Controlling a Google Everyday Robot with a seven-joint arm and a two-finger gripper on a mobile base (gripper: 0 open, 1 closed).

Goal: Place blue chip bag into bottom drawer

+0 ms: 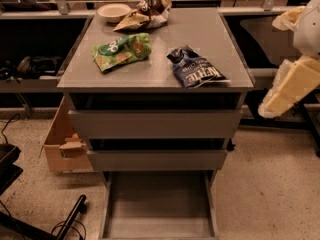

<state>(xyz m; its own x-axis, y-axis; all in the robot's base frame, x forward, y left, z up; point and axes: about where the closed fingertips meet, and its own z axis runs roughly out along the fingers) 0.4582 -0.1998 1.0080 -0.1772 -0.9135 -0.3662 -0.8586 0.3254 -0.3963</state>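
Your gripper (pixel 278 99) hangs at the right edge of the view, off the right side of the cabinet top (pixel 210 31) and near its front corner; it is wide open, and it holds nothing you can see. The blue chip bag (pixel 194 68) lies flat on the cabinet top just to the gripper's left, well apart from it. Farther left of the gripper lies the green bag (pixel 121 50), and beyond that, toward the back, you see a brown-and-white bag (pixel 145 13) beside a pale bowl (pixel 114 11). Below and to the left of the gripper, the bottom drawer (pixel 159 204) stands pulled out under two upper drawers (pixel 155 125).
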